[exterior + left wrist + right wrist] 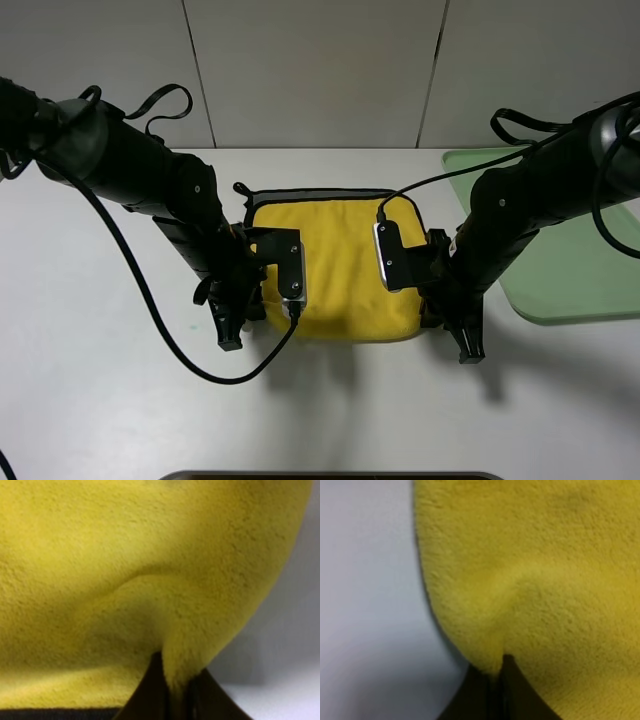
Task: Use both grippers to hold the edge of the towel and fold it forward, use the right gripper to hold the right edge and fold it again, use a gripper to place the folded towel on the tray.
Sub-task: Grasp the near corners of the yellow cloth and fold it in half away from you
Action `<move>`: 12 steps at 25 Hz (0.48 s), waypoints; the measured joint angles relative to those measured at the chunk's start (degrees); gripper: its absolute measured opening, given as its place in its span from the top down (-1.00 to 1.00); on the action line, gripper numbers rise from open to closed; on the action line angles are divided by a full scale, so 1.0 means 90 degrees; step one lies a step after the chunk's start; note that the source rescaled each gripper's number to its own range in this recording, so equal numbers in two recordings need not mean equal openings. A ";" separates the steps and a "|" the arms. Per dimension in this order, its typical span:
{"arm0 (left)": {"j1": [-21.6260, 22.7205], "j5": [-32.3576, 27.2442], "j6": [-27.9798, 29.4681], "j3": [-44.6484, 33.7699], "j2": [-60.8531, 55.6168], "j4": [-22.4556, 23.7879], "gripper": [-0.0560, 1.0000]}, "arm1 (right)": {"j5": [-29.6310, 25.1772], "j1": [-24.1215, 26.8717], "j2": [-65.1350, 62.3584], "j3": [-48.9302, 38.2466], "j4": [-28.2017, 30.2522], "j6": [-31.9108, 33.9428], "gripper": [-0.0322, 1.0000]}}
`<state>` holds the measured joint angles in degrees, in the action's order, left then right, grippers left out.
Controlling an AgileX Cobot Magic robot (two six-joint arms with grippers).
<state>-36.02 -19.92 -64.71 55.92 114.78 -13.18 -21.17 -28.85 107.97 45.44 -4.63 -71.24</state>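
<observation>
Wrist views show your left end effector [176,692] and right end effector [495,692] clamped on corners of the towel [340,265], likely for an even fold.

Surroundings: three entries, all fixed in place.
A white matte table [100,420] is spreading flat across the whole scene. A pale grey panelled wall [320,70] is standing along its far edge, with two thin dark seams running down it. A dark curved strip [330,476], too cropped to identify, is showing at the near edge, centre.
</observation>
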 joint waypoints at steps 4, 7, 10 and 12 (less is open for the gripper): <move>0.0000 0.0000 0.0000 0.0000 0.0000 0.0000 0.89 | 0.0000 0.0000 0.0000 0.0000 0.0006 0.0000 0.94; 0.0000 -0.0013 0.0000 0.0000 0.0000 0.0002 0.89 | 0.0000 0.0000 0.0000 0.0000 0.0013 0.0000 0.94; 0.0000 -0.0035 -0.0006 0.0000 0.0000 0.0002 0.89 | 0.0000 0.0000 -0.0015 0.0000 0.0012 0.0000 0.94; 0.0000 -0.0043 -0.0006 0.0000 0.0000 0.0002 0.89 | 0.0008 0.0000 -0.0052 -0.0014 0.0012 0.0000 0.94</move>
<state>-36.02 -20.31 -64.77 55.92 114.78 -13.16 -21.10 -28.85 107.51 45.32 -4.52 -71.24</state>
